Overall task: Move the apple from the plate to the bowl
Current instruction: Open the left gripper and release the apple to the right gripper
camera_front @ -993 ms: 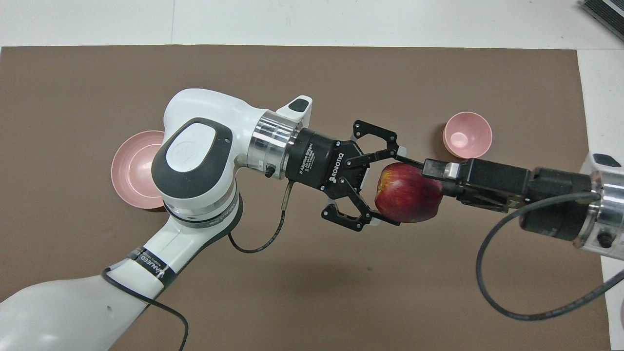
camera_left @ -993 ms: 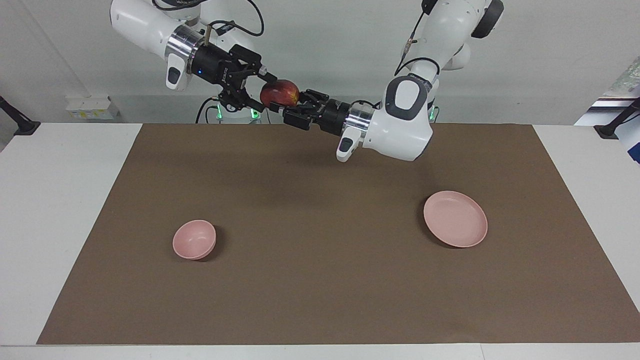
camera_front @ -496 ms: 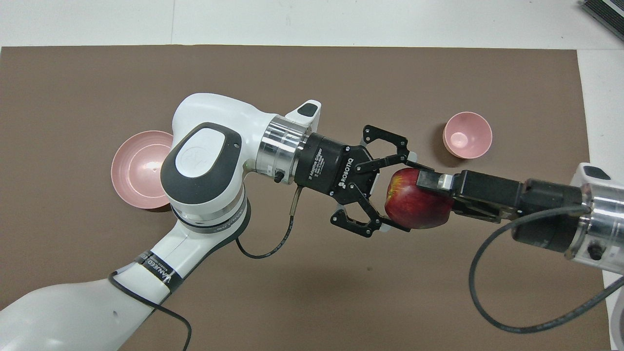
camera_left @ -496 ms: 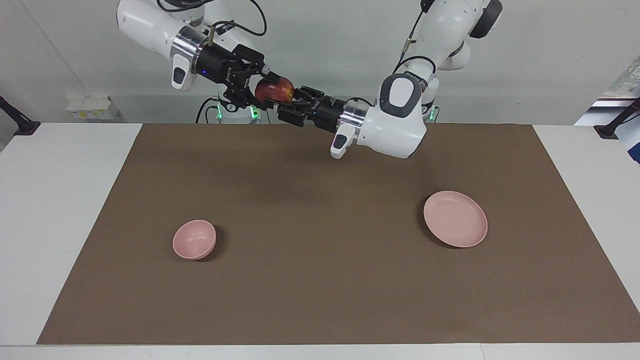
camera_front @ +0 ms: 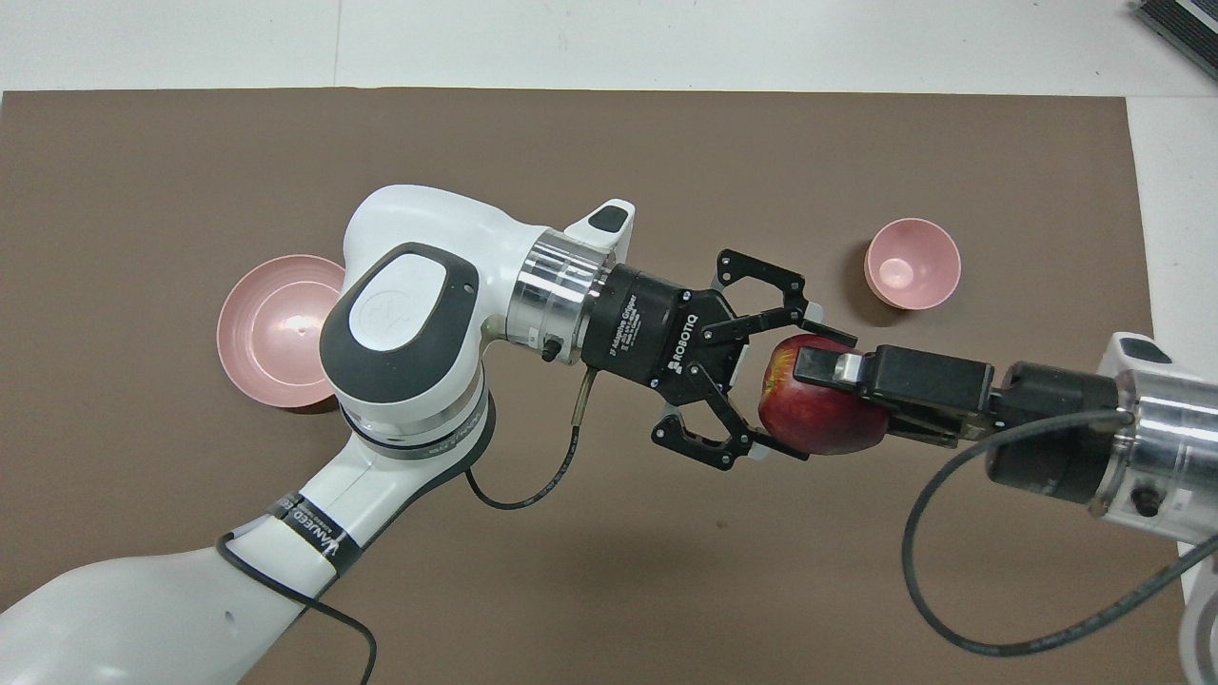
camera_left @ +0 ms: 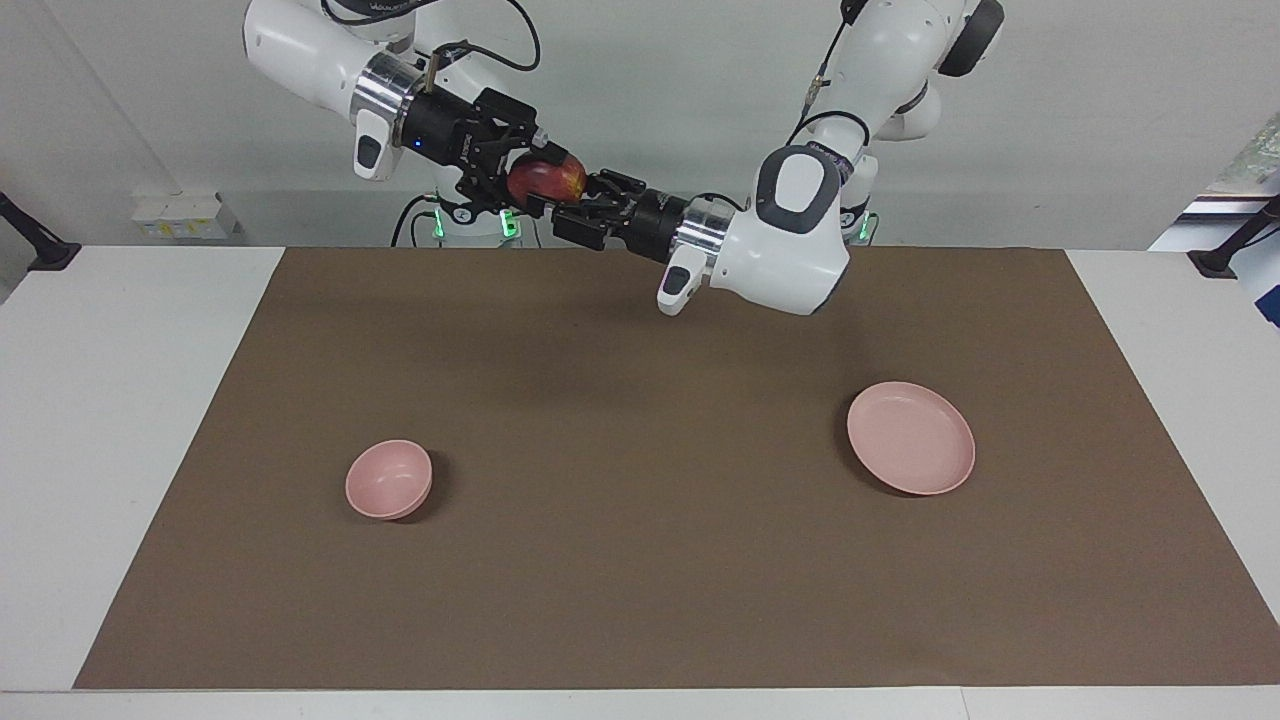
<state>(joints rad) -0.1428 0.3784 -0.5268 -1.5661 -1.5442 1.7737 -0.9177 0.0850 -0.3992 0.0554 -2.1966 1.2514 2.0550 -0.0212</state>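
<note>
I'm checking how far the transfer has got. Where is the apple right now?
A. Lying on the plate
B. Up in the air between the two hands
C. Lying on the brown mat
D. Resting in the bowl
B: the apple is held up in the air between the right hand and the left hand, while the plate and the bowl both sit empty.

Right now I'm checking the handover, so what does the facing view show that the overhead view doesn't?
Only the facing view shows height: the apple is held well above the brown mat, and the whole plate is visible. Only the overhead view shows the left gripper open around the apple, the left arm covering part of the plate's rim. Both show the right gripper shut on the apple, and the empty bowl.
</note>
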